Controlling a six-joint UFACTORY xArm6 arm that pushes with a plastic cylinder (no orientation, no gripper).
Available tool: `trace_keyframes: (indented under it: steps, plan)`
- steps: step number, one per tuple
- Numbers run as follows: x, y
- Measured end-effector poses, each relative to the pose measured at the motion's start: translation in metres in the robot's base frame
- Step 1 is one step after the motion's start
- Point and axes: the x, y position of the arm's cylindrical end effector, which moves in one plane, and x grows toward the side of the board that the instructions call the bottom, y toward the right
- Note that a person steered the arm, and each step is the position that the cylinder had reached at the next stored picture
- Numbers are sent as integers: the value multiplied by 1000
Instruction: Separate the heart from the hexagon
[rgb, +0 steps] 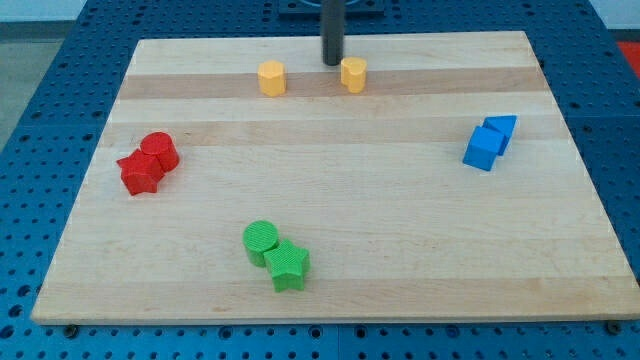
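My tip (332, 62) sits near the desk's (400, 200) top edge, just beside the heart (353, 74), hexagon (271, 77) well apart; no pincer here.

- I see a pale wooden board (340, 200) lying on a blue perforated bench (40, 120).
- Taking the green cylinder (261, 240) as landmark: the green star (288, 265) touches it on its lower right.
- The red cylinder (160, 151) and red star (139, 172), touching each other, lie up and left of it.
- The yellow hexagon (271, 77) sits far above it; the yellow heart (352, 74) lies up and right, apart from the hexagon.
- The blue cube (483, 148) and the blue triangular block (502, 129) lie far to its right and higher.
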Motion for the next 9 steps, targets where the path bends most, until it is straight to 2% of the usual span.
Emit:
trace_keyframes:
  steps: [1,2,7,8,9]
  plan:
    - [31,-2]
    - [38,1]
    - [17,191]
    - [15,194]
    - [0,168]
